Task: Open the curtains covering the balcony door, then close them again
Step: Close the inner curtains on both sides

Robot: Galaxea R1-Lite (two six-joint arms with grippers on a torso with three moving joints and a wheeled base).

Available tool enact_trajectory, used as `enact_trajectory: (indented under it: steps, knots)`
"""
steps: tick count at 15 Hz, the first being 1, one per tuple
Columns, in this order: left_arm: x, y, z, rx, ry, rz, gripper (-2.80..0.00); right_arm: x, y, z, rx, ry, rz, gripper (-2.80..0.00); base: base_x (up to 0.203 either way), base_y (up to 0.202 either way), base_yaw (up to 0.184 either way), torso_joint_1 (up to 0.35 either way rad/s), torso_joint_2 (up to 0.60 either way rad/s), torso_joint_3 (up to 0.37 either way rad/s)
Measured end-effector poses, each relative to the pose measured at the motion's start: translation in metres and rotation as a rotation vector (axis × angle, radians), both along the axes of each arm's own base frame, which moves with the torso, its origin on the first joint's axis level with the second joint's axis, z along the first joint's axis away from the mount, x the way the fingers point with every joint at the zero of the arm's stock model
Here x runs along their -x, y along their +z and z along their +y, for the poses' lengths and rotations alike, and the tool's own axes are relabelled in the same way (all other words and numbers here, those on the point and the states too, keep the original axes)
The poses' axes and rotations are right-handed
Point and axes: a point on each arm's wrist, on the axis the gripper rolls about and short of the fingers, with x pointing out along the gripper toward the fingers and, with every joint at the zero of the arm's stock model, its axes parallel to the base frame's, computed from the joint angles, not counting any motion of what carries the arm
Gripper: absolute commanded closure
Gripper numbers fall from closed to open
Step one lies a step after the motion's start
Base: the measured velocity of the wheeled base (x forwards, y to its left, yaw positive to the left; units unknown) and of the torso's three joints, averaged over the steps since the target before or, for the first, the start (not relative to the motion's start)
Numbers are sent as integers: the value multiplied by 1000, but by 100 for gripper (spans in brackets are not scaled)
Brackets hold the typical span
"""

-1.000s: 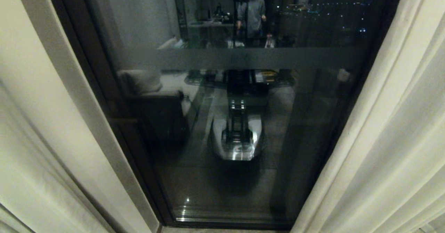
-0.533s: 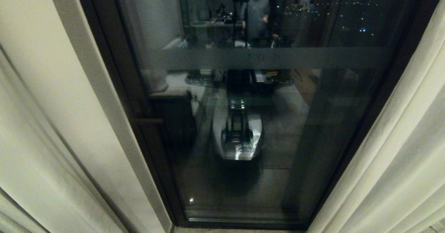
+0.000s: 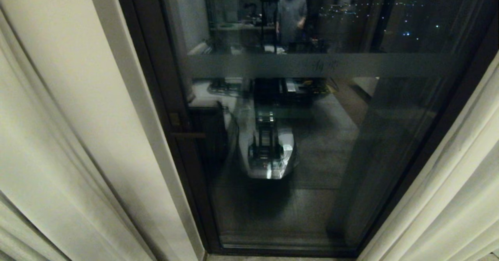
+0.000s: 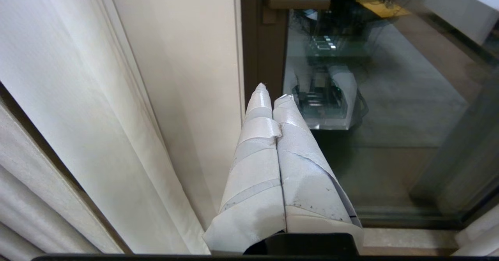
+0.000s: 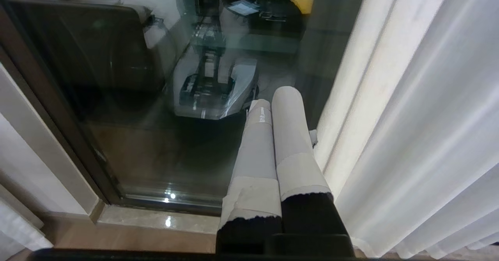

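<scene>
Curtains (image 3: pixel 58 136) parted, one panel left, one right; door (image 3: pixel 296 144) bare between them, so we judge closing comes next. Left gripper (image 4: pixel 271 90) and right gripper (image 5: pixel 275 97) pressed together, empty, near glass. We'd spread fingers, pinch panel's inner edge, drag sideways slowly. Fabric cream, pleated, fine-woven, likely slippery; glass dark, reflective, frosted band across.
</scene>
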Motion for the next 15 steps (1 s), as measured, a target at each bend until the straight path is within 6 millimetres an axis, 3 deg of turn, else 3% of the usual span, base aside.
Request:
enact_trajectory:
  steps: [15]
  knots:
    - [0,0,0,-5,0,0,0,0,0,0,0,0,0,0,0,0,0,0,0,0]
